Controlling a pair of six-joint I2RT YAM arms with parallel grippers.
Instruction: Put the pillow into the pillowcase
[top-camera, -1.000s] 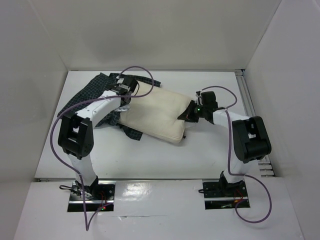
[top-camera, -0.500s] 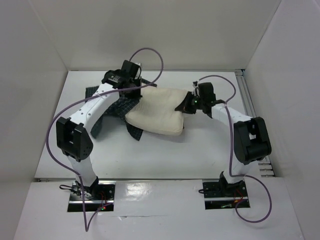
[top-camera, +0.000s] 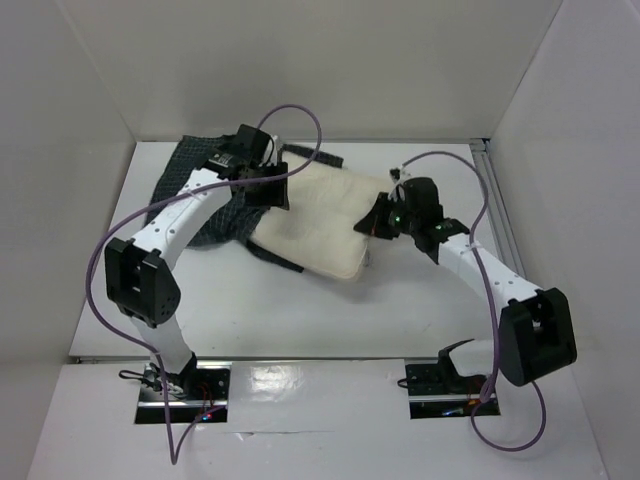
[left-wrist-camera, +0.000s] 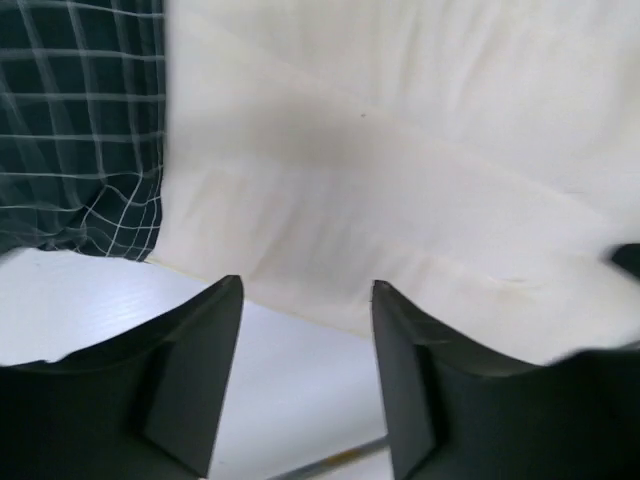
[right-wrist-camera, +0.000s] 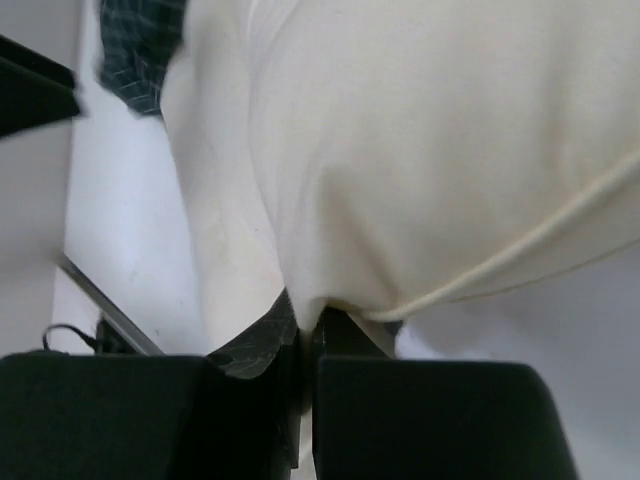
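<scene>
Pillow (top-camera: 315, 220): it lies in the middle of the surface (top-camera: 420, 300) with its right end held up, almost all of its cream top bare. You have no cloth over it yet.
Pillowcase (top-camera: 205, 185): it is spread at the back left, partly under the left arm (top-camera: 180, 215). A dark strip also shows along the pillow's near-left edge, so some of it seems to run underneath. The left wrist view shows the checked cloth (left-wrist-camera: 75, 130) touching the pillow's (left-wrist-camera: 400, 150) end, beside it, not around it.
Left claw (top-camera: 270, 190): it is released. In its own camera the jaws stand apart (left-wrist-camera: 305, 290) with only pillow and white surface (left-wrist-camera: 300, 420) between them, and nothing is held.
Right claw (top-camera: 375, 222): it is clenched on the pillow's right end. Its camera shows the fingers (right-wrist-camera: 308, 335) pinching the seamed edge of the pillow (right-wrist-camera: 430, 150).
Change: in the last second your left arm has come up off the cloth and swung its claw to the pillow's left end. The case, bunched half a second ago, now lies wider toward the back-left corner. Your right arm (top-camera: 480, 265) has stretched out with its elbow nearer the front, and its claw has kept hold. The pillow has barely shifted.
Meaning: insertion has not really begun. With the left claw empty, nobody is holding the mouth open.
Next need: you probably have to regrip the upper layer of the opening at the pillow's left end before the right claw pushes.
Risk: pushing now would likely slide the pillow over the case, not into it.
</scene>
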